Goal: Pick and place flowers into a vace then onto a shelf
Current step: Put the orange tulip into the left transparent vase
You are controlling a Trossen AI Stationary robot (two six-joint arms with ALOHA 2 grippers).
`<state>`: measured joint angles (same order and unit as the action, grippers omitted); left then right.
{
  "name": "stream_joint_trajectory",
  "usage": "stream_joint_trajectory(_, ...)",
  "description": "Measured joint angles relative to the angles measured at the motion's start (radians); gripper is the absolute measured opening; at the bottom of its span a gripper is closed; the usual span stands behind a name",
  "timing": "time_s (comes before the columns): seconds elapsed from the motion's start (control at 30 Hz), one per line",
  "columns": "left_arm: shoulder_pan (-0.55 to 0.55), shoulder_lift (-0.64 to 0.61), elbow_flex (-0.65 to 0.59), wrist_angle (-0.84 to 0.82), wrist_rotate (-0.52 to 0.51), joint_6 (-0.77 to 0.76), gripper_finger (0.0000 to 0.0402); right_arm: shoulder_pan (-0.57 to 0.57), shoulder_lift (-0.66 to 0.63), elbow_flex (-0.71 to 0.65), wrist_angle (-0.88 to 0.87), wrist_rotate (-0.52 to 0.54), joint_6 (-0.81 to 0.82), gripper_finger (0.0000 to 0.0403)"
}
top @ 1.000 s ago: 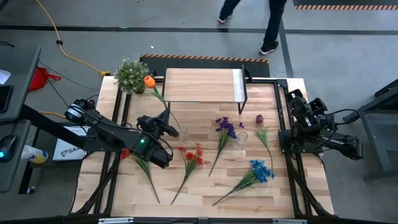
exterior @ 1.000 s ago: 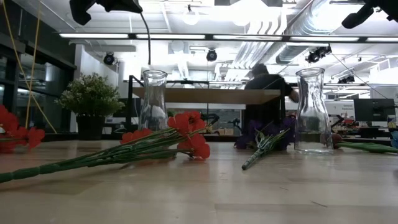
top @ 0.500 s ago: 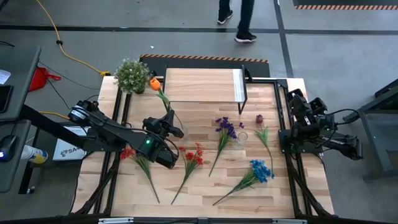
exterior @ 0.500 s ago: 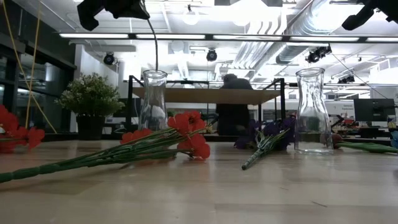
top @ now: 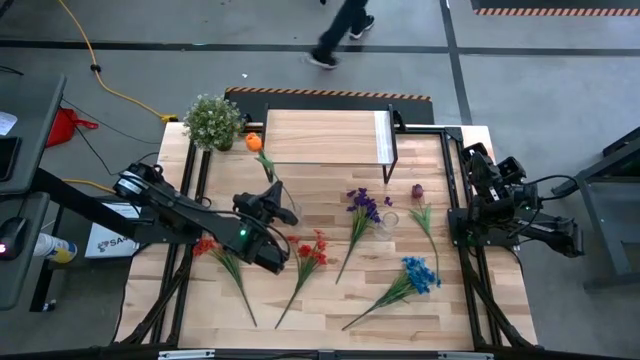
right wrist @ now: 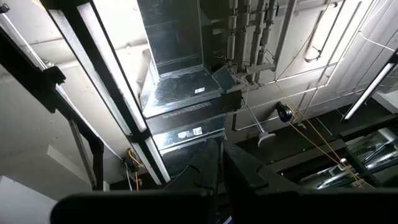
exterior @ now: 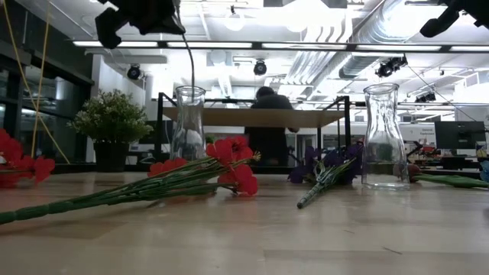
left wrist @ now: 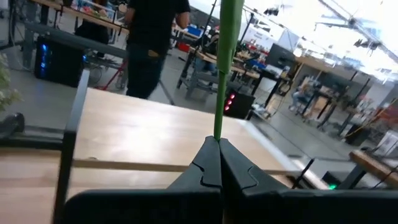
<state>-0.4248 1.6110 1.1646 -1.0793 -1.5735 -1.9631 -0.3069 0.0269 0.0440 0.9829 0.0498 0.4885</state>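
My left gripper (top: 280, 208) (left wrist: 217, 149) is shut on the green stem of the orange tulip (top: 252, 142), above the left glass vase (exterior: 189, 122). In the low view the stem (exterior: 191, 65) hangs down to the vase's mouth; whether its end is inside I cannot tell. A second glass vase (exterior: 382, 136) stands to the right. Red (top: 310, 250), purple (top: 365, 205) and blue (top: 420, 272) flowers and a dark red rosebud (top: 417, 190) lie flat on the table. The shelf (top: 325, 135) stands at the far edge. My right gripper (right wrist: 221, 158) is shut, folded back at the right edge, pointing up. My left gripper pinches the tulip's stem (left wrist: 219, 127) between its two fingertips, partway along its length. The fingers lie level and across the stem. The flower is lifted clear of the table, roughly upright, its head leaning toward the far edge and its lower stem hanging below the fingers.
A bushy potted plant (top: 212, 120) stands at the far left corner beside the shelf. Another red flower (top: 212, 250) lies under my left arm. A person (top: 340, 30) walks on the floor beyond the table.
My left gripper has sunk a little and gone slightly toward the table's right and near edges, still shut on the stem. The tulip has come down with it, its lower stem end reaching the left vase's mouth. The person beyond the table has walked leftward.
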Motion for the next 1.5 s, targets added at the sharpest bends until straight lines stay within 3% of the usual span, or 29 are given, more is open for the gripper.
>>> stream_joint_trajectory(0.37,-0.001,0.004,-0.087,0.124,0.048,0.023,0.002,0.0,0.0,0.0,-0.004,0.0,0.0,0.0012)
stream_joint_trajectory(0.77,0.0,0.004,-0.089,0.226,0.112,0.175,0.0023,0.0,0.0,0.0,-0.007,0.0,-0.021,0.0012)
stream_joint_trajectory(1.1,0.0,0.004,-0.089,0.247,0.15,0.21,0.0022,0.0,0.0,0.0,-0.007,0.0,-0.019,0.0012)
stream_joint_trajectory(1.5,0.0,0.004,-0.089,0.277,0.185,0.258,0.0096,0.0,0.0,0.0,-0.007,0.0,-0.018,0.0012)
